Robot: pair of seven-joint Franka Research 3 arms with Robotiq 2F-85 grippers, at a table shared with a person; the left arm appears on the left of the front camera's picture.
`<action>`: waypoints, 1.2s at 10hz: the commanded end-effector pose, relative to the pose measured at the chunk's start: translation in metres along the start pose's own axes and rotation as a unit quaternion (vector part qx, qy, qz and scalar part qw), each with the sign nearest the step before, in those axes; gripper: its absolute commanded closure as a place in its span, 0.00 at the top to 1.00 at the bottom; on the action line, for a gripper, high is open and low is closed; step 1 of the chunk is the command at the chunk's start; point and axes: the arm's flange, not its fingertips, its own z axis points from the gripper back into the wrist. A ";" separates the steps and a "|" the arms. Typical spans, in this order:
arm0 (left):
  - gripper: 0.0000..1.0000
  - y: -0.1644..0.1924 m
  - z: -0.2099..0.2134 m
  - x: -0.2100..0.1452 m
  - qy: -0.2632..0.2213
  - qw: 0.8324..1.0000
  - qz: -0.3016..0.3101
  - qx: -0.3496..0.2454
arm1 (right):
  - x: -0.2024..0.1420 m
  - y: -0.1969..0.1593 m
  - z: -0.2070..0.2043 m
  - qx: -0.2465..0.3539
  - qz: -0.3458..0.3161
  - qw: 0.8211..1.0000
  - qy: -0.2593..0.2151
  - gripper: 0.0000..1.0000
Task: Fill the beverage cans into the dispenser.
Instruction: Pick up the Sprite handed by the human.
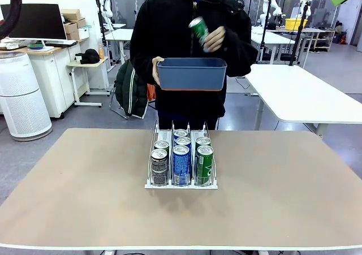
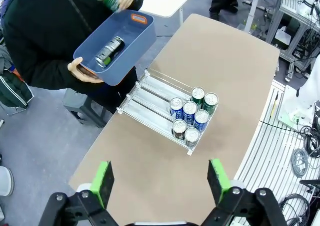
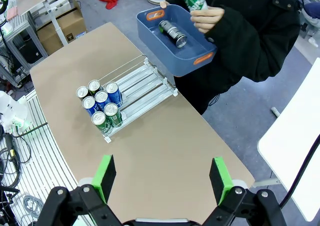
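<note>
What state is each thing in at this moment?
Dispenser, seven cans upright at the robot's end, two, three, two by lane.
Bin, held by the person, one can lying inside.
Green can, in the person's grasp above the bin.
Left hand, open, empty.
Right hand, open, empty.

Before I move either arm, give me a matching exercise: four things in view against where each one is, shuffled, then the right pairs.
Things
1. black-and-grey cans
2. blue-and-white cans
3. lifted green can
4. blue bin

Places
A. middle lane of the dispenser, three upright
B. in the person's raised hand
C. the dispenser's lane on the robot's left, two upright
D. held at the person's chest, a can lying on its side inside

Pairs: 1-C, 2-A, 3-B, 4-D
</note>
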 end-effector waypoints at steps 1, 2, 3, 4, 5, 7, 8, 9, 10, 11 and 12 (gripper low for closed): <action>1.00 0.000 0.001 0.000 -0.002 1.000 0.001 0.002 | 0.000 0.001 0.000 0.000 0.001 1.000 0.001 1.00; 1.00 0.000 0.001 0.000 -0.002 1.000 0.001 0.002 | 0.000 0.001 0.000 0.000 0.001 1.000 0.001 1.00; 1.00 0.000 0.001 0.000 -0.002 1.000 0.001 0.002 | 0.000 0.001 0.000 0.000 0.001 1.000 0.001 1.00; 1.00 0.000 0.001 0.000 -0.002 1.000 0.001 0.002 | 0.000 0.001 0.000 0.000 0.001 1.000 0.001 1.00; 1.00 0.000 0.001 0.000 -0.002 1.000 0.001 0.002 | 0.000 0.001 0.000 0.000 0.001 1.000 0.001 1.00; 1.00 0.000 0.001 0.000 -0.002 1.000 0.001 0.002 | 0.000 0.001 0.000 0.000 0.001 1.000 0.001 1.00; 1.00 0.000 0.001 0.000 -0.002 1.000 0.001 0.002 | 0.000 0.001 0.000 0.000 0.001 1.000 0.001 1.00; 1.00 0.000 0.001 0.000 -0.002 1.000 0.001 0.002 | 0.000 0.001 0.000 0.000 0.001 1.000 0.001 1.00; 1.00 0.000 0.001 0.000 -0.002 1.000 0.001 0.002 | 0.000 0.001 0.000 0.000 0.001 1.000 0.001 1.00; 1.00 0.000 0.001 0.000 -0.002 1.000 0.001 0.002 | 0.000 0.001 0.000 0.000 0.001 1.000 0.001 1.00; 1.00 0.000 0.001 0.000 -0.002 1.000 0.001 0.002 | 0.000 0.001 0.000 0.000 0.001 1.000 0.001 1.00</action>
